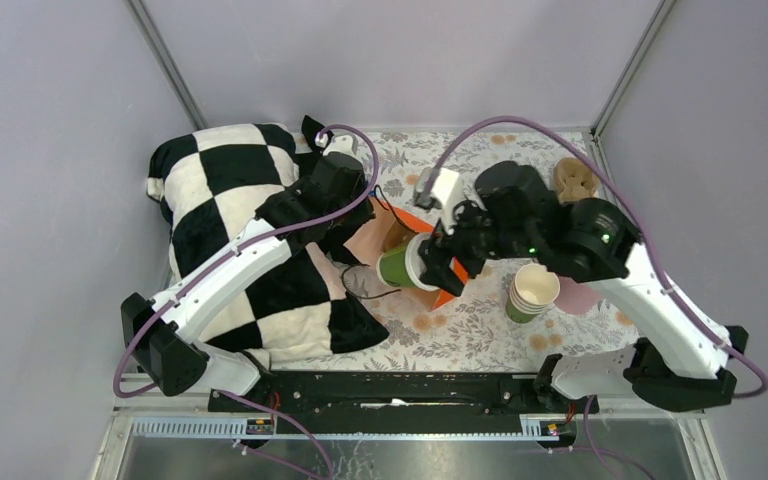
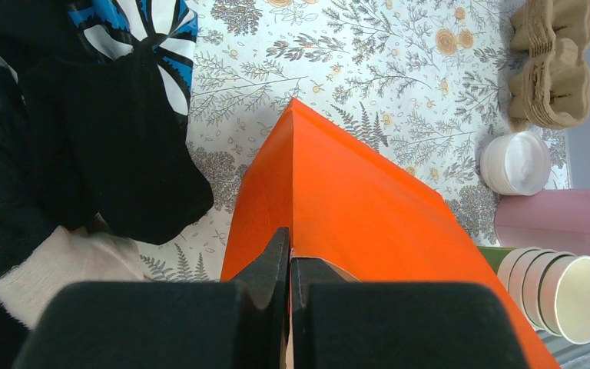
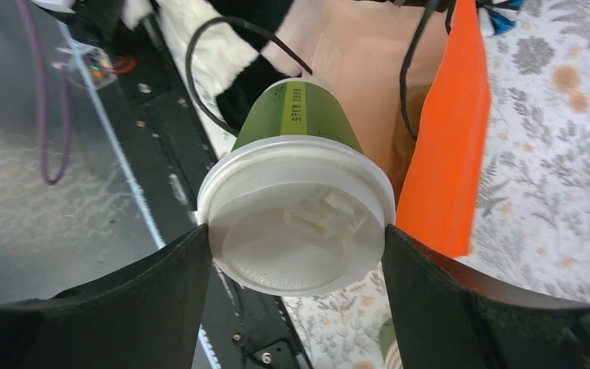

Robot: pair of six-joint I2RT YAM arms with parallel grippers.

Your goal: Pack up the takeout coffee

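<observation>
The takeout coffee (image 3: 301, 115), a green paper cup with a white lid (image 3: 299, 219), lies tilted on its side in the air, bottom pointing into the mouth of the orange paper bag (image 3: 449, 146). My right gripper (image 3: 298, 231) is shut on it, a black finger (image 3: 154, 300) pressed on each side of the lid. From above, the coffee (image 1: 398, 266) and right gripper (image 1: 440, 262) sit at the bag's opening (image 1: 378, 236). My left gripper (image 2: 289, 250) is shut on the upper edge of the bag (image 2: 353, 200), holding it up.
A stack of lidless green cups (image 1: 533, 290) and a pink cup (image 1: 577, 298) stand right of the bag. Cardboard carriers (image 1: 574, 180) lie at the back right, with white lids (image 2: 516, 163) near them. A black-and-white checkered cloth (image 1: 230, 200) fills the left side.
</observation>
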